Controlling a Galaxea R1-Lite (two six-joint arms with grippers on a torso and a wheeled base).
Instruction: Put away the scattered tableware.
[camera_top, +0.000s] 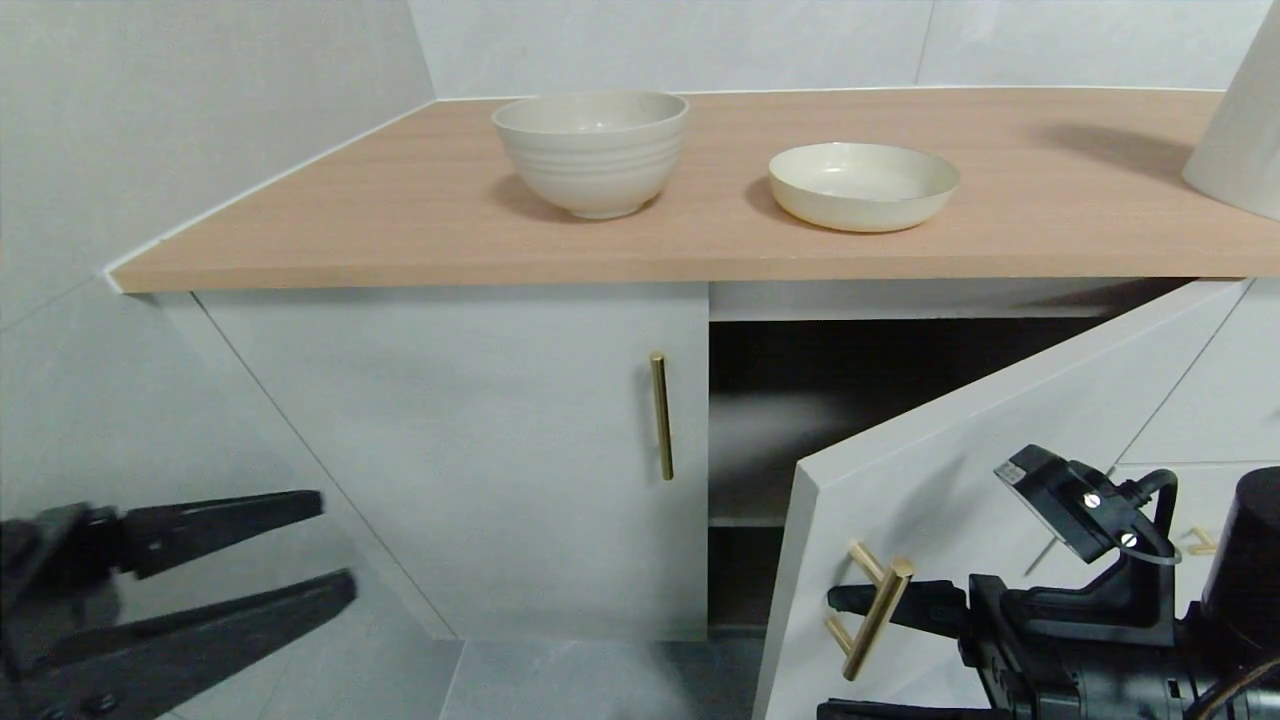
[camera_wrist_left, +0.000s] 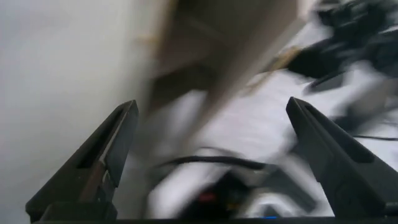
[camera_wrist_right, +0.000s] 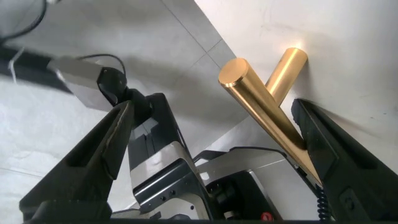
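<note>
The right gripper (camera_wrist_right: 212, 106) has its two black fingers (camera_wrist_right: 102, 149) spread wide. Between them runs a round brass bar handle (camera_wrist_right: 264, 118), fixed by a brass post to a pale grey cabinet door (camera_wrist_right: 348, 50). The bar lies close to one finger; contact is unclear. Beyond is a grey tiled floor (camera_wrist_right: 155, 37).

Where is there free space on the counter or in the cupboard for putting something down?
The counter is bare left of the bowl, and between the plate and the white object at its right end. The gap between bowl and plate is narrow. The cupboard shelf looks free. The right gripper crowds the door handle.
</note>
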